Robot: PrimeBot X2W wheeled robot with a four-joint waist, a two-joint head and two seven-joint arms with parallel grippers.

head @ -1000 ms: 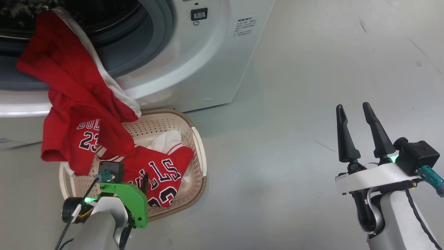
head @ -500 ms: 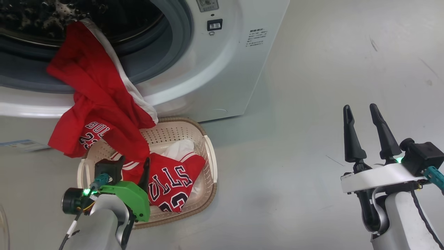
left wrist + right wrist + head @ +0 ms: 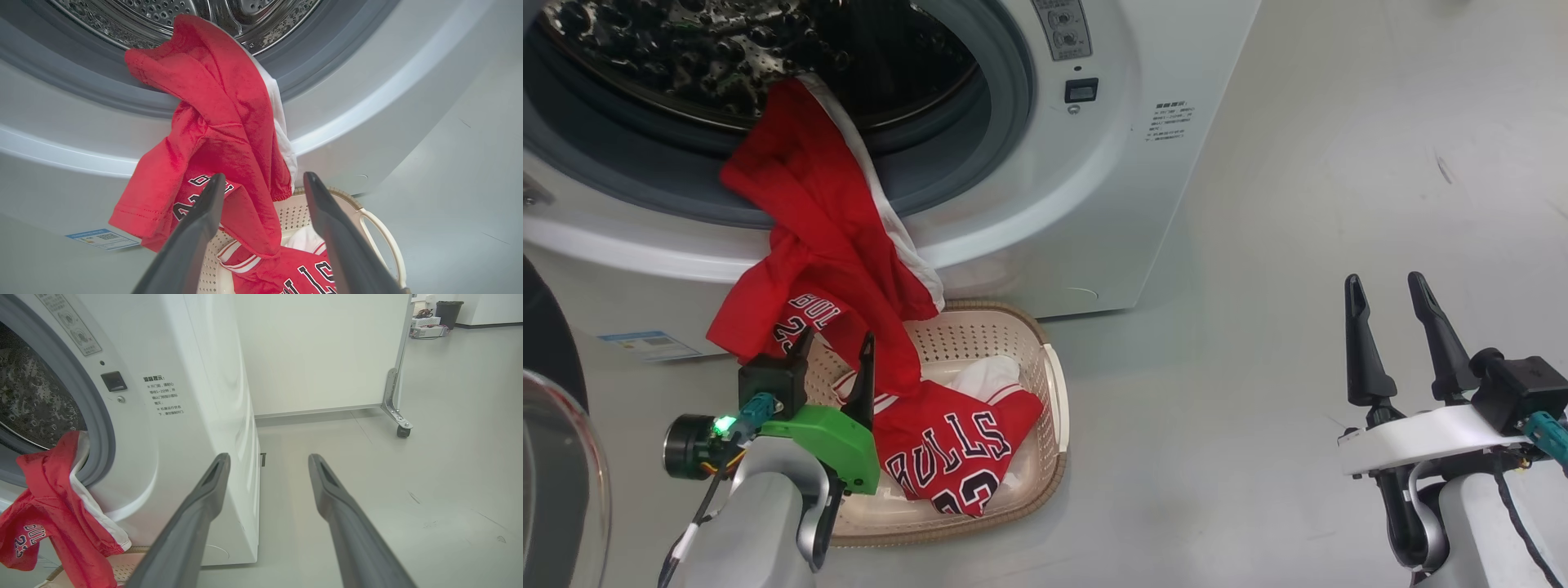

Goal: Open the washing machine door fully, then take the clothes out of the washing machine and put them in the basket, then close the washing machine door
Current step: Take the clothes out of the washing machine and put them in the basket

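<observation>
Head cam looks down at a white front-load washing machine [image 3: 1054, 212] with its hatch open. The washing machine door [image 3: 551, 482] is swung out at the lower-left edge, w/ its glass bowl and black rim partly in frame.

Red shorts [image 3: 825, 237] w/ a white side stripe hang half out of the steel drum [image 3: 727, 49]. They drape over the grey seal [image 3: 992, 155], and the lower hem dangles over the back of the basket [image 3: 1058, 408]. A red jersey [image 3: 947, 445] lettered "BULLS 23" lies crumpled inside the basket, which stands on the floor [image 3: 1298, 204] against the machine's front.

The left gripper [image 3: 837, 335] is well above the basket's left part, its 2 fingers spread w/ nothing pinched. Its tips point up at the shorts' hem, very near it; contact is unclear. The right gripper [image 3: 1384, 279] is well off to the right over bare floor, fingers also spread and empty.

Step in hand, as I read it: unloading, w/ 1 of 2 garments in the basket. The next move prob. needs the left gripper to rise and close on the hanging cloth. It would then pull the cloth clear of the seal and into the basket. Shutting the door comes after.
</observation>
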